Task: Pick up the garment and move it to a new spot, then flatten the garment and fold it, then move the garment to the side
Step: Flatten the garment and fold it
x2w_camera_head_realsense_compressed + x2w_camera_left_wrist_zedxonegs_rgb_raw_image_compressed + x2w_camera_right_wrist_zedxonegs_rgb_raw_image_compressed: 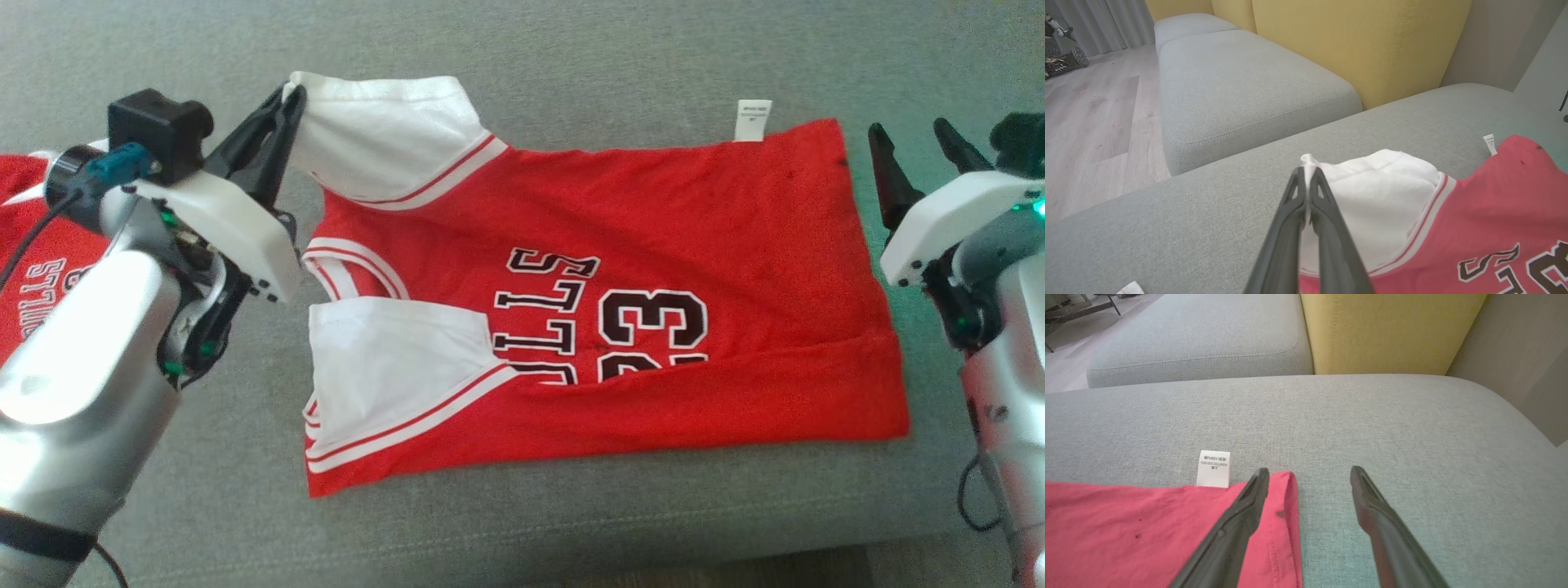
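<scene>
The garment (653,269) is a red jersey with white sleeves and dark lettering, spread on the grey sofa seat with its near edge folded over. My left gripper (287,98) is shut on the tip of the far white sleeve (1372,192), which is lifted slightly; the left wrist view shows the cloth pinched at the fingertips (1308,171). My right gripper (906,131) stands open just past the hem's far corner (1286,486), one finger (1253,494) over the red cloth, the other over bare cushion. A white care label (1213,468) sticks out from the far side edge, near the hem.
A second red jersey (33,245) lies at the far left behind my left arm. Yellow back cushions (1355,45) rise behind the seat, and another grey seat cushion (1241,81) adjoins it. Wooden floor (1090,122) lies beyond. The sofa's front edge (571,539) is close.
</scene>
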